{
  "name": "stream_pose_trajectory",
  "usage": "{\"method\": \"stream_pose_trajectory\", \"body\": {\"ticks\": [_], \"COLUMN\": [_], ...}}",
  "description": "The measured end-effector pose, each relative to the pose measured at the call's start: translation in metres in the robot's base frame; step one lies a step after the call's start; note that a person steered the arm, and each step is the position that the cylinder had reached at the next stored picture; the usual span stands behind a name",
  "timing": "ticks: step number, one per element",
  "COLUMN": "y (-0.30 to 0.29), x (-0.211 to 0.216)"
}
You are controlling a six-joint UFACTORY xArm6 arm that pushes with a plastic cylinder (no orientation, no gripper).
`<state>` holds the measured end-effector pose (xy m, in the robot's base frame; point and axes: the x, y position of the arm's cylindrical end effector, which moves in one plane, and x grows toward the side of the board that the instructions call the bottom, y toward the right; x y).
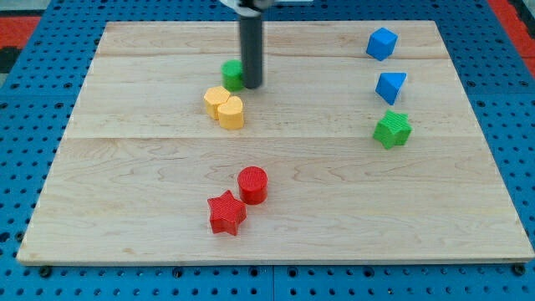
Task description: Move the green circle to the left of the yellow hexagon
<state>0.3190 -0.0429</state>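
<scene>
The green circle (231,74) lies on the wooden board in the upper middle of the view. My tip (252,85) stands right against its right side. Just below them are two touching yellow blocks: the yellow hexagon (216,102) on the left and a yellow heart-like block (231,113) on the right. The green circle sits above and slightly right of the hexagon, a small gap apart.
A red circle (252,184) and a red star (226,212) lie touching at the lower middle. At the right are a blue cube-like block (381,43), a blue triangle-like block (390,86) and a green star (392,130). The board's edge (276,261) meets blue pegboard.
</scene>
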Motion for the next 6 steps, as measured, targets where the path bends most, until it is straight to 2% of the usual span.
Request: {"method": "stream_pose_trajectory", "body": {"ticks": [1, 2, 5, 6], "y": [-0.027, 0.0, -0.141, -0.154], "x": [-0.022, -0.063, 0.017, 0.045]}}
